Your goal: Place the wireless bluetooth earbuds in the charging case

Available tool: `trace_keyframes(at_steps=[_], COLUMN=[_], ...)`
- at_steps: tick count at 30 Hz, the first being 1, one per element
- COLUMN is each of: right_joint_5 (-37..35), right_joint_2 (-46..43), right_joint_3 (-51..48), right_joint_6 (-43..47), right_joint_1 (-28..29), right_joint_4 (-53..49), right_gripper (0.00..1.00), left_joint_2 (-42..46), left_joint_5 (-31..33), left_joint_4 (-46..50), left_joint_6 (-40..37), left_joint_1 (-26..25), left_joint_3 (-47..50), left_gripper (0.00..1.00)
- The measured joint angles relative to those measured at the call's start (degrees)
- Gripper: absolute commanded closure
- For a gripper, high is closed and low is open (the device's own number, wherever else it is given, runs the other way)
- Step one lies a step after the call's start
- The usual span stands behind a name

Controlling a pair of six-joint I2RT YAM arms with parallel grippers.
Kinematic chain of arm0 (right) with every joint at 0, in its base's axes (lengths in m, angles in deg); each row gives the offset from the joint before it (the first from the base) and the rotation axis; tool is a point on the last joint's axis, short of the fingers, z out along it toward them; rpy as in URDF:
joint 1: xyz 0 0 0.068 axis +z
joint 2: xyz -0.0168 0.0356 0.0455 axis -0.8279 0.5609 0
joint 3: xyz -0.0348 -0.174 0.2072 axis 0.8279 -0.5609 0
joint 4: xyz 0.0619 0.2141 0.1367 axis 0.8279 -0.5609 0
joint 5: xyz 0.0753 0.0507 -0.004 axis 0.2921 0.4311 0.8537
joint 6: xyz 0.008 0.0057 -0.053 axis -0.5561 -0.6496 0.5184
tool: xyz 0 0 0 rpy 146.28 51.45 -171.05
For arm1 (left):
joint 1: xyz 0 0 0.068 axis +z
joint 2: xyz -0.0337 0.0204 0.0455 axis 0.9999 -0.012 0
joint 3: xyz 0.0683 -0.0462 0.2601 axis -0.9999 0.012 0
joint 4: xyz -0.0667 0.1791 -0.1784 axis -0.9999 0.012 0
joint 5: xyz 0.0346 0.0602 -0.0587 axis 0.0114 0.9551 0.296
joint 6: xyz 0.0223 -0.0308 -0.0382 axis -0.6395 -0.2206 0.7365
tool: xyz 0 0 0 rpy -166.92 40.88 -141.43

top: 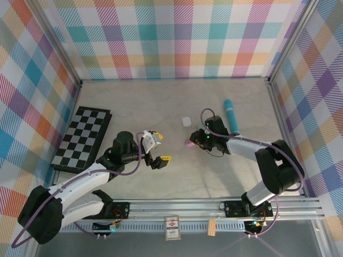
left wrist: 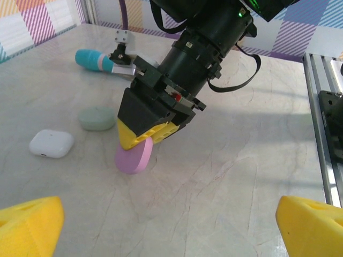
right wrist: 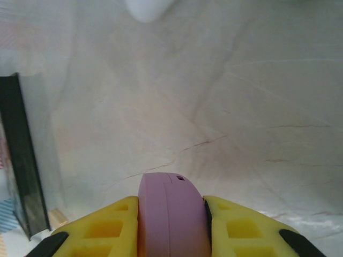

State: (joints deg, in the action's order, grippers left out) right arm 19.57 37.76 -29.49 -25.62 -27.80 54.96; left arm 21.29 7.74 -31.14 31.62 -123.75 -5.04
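Observation:
My right gripper (top: 194, 142) is shut on a pink-purple charging case (left wrist: 132, 158). The case is closed and stands on edge between the yellow fingers (left wrist: 140, 135), low at the table surface. In the right wrist view the case (right wrist: 170, 195) sits between both pads of the right gripper (right wrist: 171, 233). My left gripper (top: 159, 149) hovers to the left of it, wide open with nothing between its yellow fingertips (left wrist: 29, 225). The earbuds are out of view.
A white case (left wrist: 51, 143) and a grey-green case (left wrist: 97, 118) lie behind the held case. A teal cylinder (top: 231, 116) lies at the back right. A chessboard (top: 83, 136) lies at the left. Patterned walls enclose the table.

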Motion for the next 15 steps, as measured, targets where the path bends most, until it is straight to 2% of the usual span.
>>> trace_keyframes(at_steps=[2, 4, 8, 12, 15], right_joint_5=[-0.6, -1.2, -3.3, -7.7, -12.7], right_joint_2=[1.3, 2.1, 2.2, 0.0, -4.4], right_joint_3=[-0.3, -0.4, -0.4, -0.4, 0.0], right_joint_6=[0.0, 0.2, 1.3, 4.3, 8.1], right_joint_1=[0.0, 0.0, 0.0, 0.0, 0.0], right_joint_4=[0.4, 0.5, 0.3, -3.6, -8.3], right_gripper=[0.74, 0.67, 0.38, 0.15, 0.04], left_joint_2=[0.0, 0.0, 0.1, 1.8, 4.0], left_joint_5=[0.0, 0.0, 3.1, 12.3, 21.0], left_joint_4=[0.5, 0.7, 0.5, -0.9, -0.9], left_joint_6=[-0.1, -0.1, 0.5, 3.1, 4.7], left_joint_1=[0.0, 0.0, 0.0, 0.1, 1.0], left_joint_3=[0.0, 0.0, 0.0, 0.9, 1.6], left_gripper=[0.0, 0.0, 0.0, 0.0, 0.0])
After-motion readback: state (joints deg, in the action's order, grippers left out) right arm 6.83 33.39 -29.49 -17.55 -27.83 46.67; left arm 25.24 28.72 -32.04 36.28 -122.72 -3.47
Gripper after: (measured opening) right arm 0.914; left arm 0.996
